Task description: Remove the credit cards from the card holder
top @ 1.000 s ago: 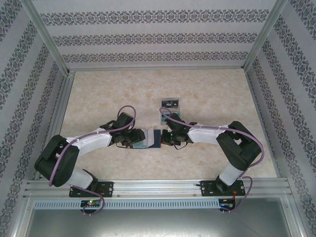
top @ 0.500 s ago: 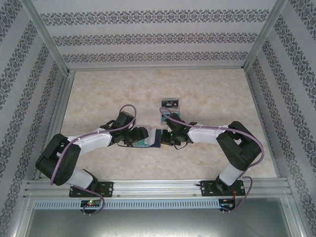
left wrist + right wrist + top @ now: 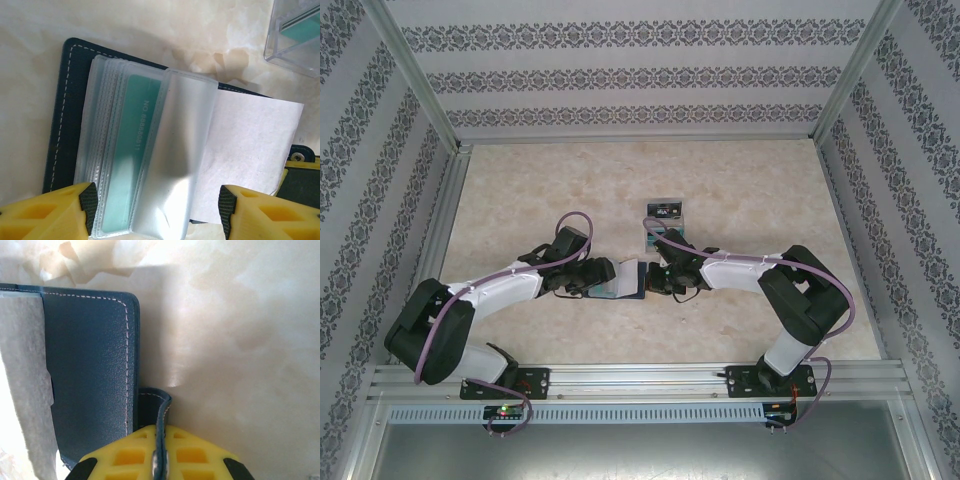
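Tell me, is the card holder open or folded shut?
Open. The card holder lies spread flat, its clear sleeves fanned out, a teal card inside one. The right gripper pinches its clasp tab.

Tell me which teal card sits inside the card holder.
The numbered teal card, in the card holder's clear sleeves; the other teal card lies in the transparent box.

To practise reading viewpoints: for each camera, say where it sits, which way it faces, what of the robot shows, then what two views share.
Top external: high behind the bases, facing down over the table; both arms show, left gripper and right gripper flanking the card holder.
Left wrist: on the left arm, facing down between its open fingers onto clear sleeves holding a teal card.
Right wrist: on the right arm, facing down along fingers shut on the holder's clasp tab.
Shared: all three show the card holder.
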Controlling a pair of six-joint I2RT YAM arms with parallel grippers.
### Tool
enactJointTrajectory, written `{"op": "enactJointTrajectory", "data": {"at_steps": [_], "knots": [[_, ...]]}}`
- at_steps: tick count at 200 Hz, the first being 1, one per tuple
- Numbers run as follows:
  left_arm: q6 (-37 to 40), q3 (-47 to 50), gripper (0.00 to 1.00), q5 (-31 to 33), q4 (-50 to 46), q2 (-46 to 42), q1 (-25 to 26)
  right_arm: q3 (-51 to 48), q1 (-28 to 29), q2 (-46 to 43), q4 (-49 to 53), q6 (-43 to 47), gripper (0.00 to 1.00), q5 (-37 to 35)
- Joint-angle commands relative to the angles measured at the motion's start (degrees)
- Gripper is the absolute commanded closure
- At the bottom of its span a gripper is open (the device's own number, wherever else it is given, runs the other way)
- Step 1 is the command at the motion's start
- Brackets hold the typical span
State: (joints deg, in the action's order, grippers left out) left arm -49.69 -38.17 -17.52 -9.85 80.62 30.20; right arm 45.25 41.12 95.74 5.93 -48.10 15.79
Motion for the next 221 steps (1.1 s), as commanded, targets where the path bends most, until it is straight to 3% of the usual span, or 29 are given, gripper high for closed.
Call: {"op": "enactJointTrajectory", "data": {"at_steps": [1,109,131,221], "knots": [[1.3,-0.9,0.34,-0.8,0.0,1.1,-0.4,0.1,1.1,1.1,0.4,-0.2,1.0,-0.5],[1.8,-3.5,0.28,-7.3,5.3,4.7,2.2,0.1,1.5,1.2,0.5,-0.3,1.0,-0.8],[1.8,-3.6,0.18,-7.5,5.3,5.2,2.5,0.0,1.5,0.9,0.5,-0.3,1.0,-0.9],[2.7,-7.7,0.24,-10.4,5.6,4.5,3.6,-0.1,1.4,0.7,0.7,-0.3,0.99,-1.2]]}}
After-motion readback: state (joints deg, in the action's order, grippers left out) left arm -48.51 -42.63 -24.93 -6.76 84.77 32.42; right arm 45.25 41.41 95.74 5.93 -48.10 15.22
